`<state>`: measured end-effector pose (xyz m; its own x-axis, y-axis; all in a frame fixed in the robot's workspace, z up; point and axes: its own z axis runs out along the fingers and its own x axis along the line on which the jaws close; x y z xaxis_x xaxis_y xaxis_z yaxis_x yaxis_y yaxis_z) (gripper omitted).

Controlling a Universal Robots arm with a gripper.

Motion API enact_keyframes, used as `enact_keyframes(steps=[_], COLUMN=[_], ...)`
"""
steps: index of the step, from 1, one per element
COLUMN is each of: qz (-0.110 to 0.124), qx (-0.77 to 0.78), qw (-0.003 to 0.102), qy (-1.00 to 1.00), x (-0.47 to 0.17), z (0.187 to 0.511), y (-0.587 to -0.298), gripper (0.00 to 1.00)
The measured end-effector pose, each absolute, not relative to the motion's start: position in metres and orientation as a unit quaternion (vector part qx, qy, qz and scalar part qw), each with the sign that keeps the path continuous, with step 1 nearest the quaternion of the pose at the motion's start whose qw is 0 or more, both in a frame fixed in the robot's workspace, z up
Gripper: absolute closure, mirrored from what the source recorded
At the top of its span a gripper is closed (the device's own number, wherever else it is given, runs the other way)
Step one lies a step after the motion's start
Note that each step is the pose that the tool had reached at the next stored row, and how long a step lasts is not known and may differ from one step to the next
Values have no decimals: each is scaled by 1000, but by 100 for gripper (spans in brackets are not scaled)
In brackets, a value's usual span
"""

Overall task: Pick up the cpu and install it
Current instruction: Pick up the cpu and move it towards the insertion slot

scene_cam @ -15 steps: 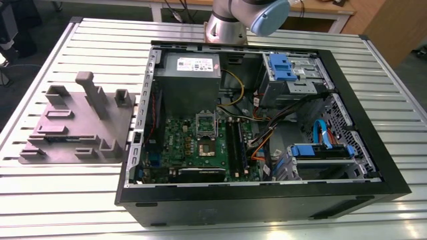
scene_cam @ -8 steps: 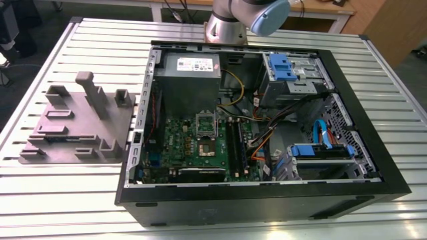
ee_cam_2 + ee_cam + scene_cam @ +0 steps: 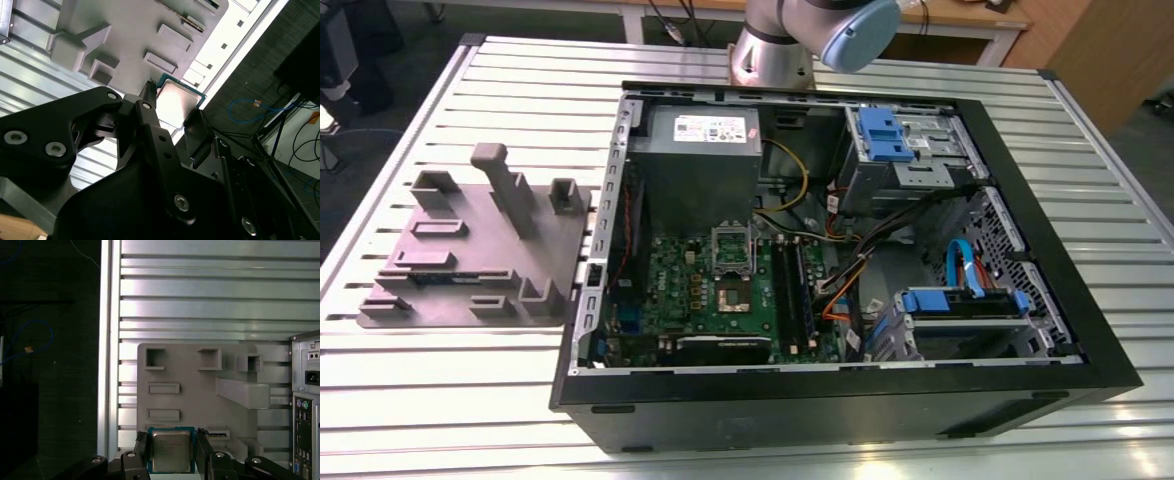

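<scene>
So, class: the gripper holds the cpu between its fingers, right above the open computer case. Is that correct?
Not quite. The gripper does hold the cpu between its fingers, but above the grey holder tray, not the computer case, as the first wrist view shows.

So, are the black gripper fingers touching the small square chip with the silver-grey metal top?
Touching. In the first wrist view the fingers meet two opposite edges of the cpu, with no gap on either side.
</scene>
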<state>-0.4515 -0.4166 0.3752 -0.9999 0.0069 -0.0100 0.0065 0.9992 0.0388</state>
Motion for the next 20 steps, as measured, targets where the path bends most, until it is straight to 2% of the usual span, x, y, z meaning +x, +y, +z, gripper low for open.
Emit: enact_keyframes(steps=[20], qz=[19], qx=[3], qw=[5], qy=[1000], x=[-440], z=[375], y=[-417], gripper=[53])
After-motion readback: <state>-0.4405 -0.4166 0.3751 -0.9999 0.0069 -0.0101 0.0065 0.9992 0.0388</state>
